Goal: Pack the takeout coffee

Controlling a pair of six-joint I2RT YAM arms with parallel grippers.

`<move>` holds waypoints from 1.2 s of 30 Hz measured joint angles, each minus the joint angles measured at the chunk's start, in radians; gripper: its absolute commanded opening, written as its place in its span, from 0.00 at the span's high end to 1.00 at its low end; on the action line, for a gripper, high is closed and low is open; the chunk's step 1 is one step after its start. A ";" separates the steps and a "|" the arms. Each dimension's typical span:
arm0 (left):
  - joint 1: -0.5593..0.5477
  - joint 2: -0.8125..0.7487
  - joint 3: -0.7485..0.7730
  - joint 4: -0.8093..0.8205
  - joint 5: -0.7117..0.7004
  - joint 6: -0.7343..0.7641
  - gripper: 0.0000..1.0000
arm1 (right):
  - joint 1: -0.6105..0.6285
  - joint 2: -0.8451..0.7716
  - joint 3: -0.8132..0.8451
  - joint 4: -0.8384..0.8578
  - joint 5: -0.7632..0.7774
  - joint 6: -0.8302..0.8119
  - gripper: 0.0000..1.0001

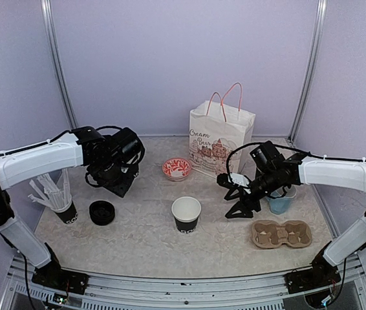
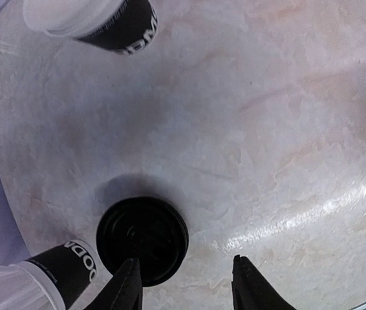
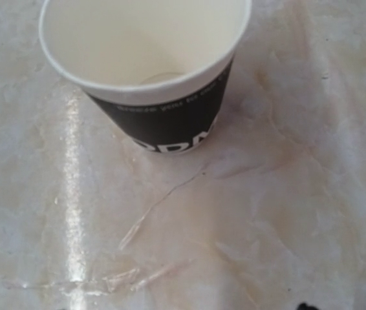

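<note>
One takeout coffee cup (image 1: 186, 214) stands uncovered mid-table, black outside with white lettering and white inside; the right wrist view shows the cup (image 3: 150, 71) empty. A black lid (image 1: 101, 212) lies flat at the left, apart from the cup. In the left wrist view the lid (image 2: 142, 240) lies just ahead of the left-hand finger (image 2: 128, 287). My left gripper (image 2: 186, 284) hovers above the table (image 1: 144, 242) with jaws apart and nothing between them; the overhead view shows the left gripper (image 1: 119, 181) behind the lid. My right gripper (image 1: 233, 196) is open and empty, right of the cup.
A black cup of white straws (image 1: 60, 200) stands by the lid at the left edge. A white paper bag (image 1: 220, 135) with pink handles stands at the back, a red bowl (image 1: 176, 168) to its left. A light-blue mug (image 1: 281, 200) and a cardboard cup carrier (image 1: 281, 234) sit at the right.
</note>
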State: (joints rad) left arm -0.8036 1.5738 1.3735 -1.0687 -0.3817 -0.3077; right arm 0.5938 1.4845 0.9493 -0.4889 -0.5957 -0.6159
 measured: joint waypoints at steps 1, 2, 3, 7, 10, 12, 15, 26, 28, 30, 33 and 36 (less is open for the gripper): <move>0.008 0.002 -0.029 -0.012 0.026 -0.013 0.53 | 0.000 0.000 0.000 0.000 -0.002 -0.001 0.25; 0.012 0.005 -0.057 -0.025 0.048 -0.028 0.53 | 0.000 0.000 0.000 0.000 -0.002 -0.002 0.25; 0.013 0.011 -0.084 -0.032 0.067 -0.042 0.53 | 0.000 0.000 0.000 0.000 -0.003 -0.003 0.25; 0.018 0.061 -0.148 -0.048 0.092 -0.082 0.57 | 0.000 0.000 0.000 -0.001 -0.006 -0.007 0.25; 0.027 0.115 -0.163 -0.046 0.092 -0.102 0.59 | 0.000 0.000 -0.001 -0.002 -0.008 -0.010 0.25; 0.034 0.154 -0.163 -0.034 0.090 -0.111 0.61 | 0.000 0.000 -0.003 -0.002 -0.009 -0.011 0.25; 0.044 0.197 -0.162 -0.022 0.077 -0.120 0.62 | 0.000 0.000 -0.008 -0.004 -0.010 -0.012 0.25; 0.059 0.291 -0.154 -0.011 0.025 -0.154 0.70 | 0.000 0.000 -0.016 -0.011 -0.010 -0.019 0.26; 0.068 0.291 -0.154 -0.006 0.024 -0.156 0.75 | 0.000 0.001 -0.016 -0.013 -0.010 -0.020 0.25; 0.076 0.291 -0.154 -0.003 0.027 -0.156 0.80 | 0.000 0.003 -0.016 -0.014 -0.010 -0.020 0.25; 0.086 0.291 -0.154 0.002 0.031 -0.156 0.83 | 0.000 0.007 -0.016 -0.015 -0.010 -0.022 0.25; 0.090 0.291 -0.154 0.002 0.034 -0.155 0.85 | 0.000 0.010 -0.016 -0.015 -0.010 -0.023 0.25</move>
State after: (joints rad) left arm -0.7132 1.8645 1.2194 -1.0664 -0.3481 -0.4625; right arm 0.5938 1.4944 0.9329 -0.5037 -0.6056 -0.6384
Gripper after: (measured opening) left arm 0.166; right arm 0.745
